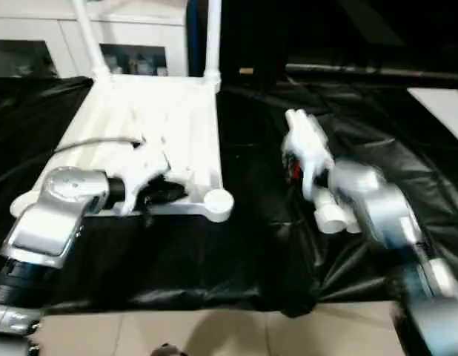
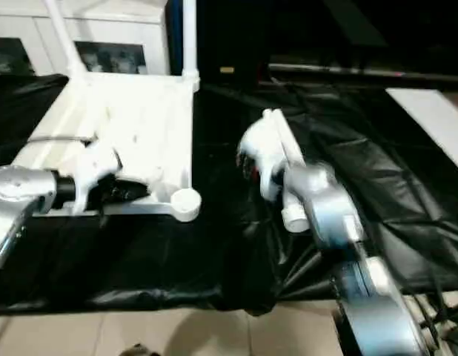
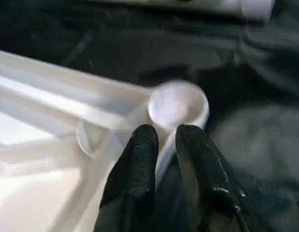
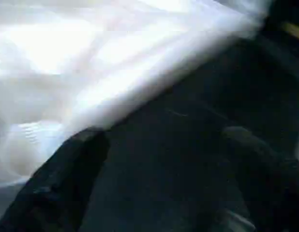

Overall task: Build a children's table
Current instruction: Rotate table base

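- Two legs (image 1: 212,37) already stand in the far corner sockets of the upturned table top (image 1: 151,141), which lies on black sheeting (image 1: 236,252).
- Left gripper (image 3: 164,140), fingers nearly together, moves above the top's rim just beside the empty near socket (image 1: 218,202), probably to steady it.
- Right gripper (image 1: 307,152) moves empty beside the top, above another leg lying on the sheeting; its fingers stand apart.

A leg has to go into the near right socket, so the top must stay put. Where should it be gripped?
The near rim just left of that socket, from the near side. The top lies underside up, so its thin raised rim suits two fingers, and the socket's mouth stays free.
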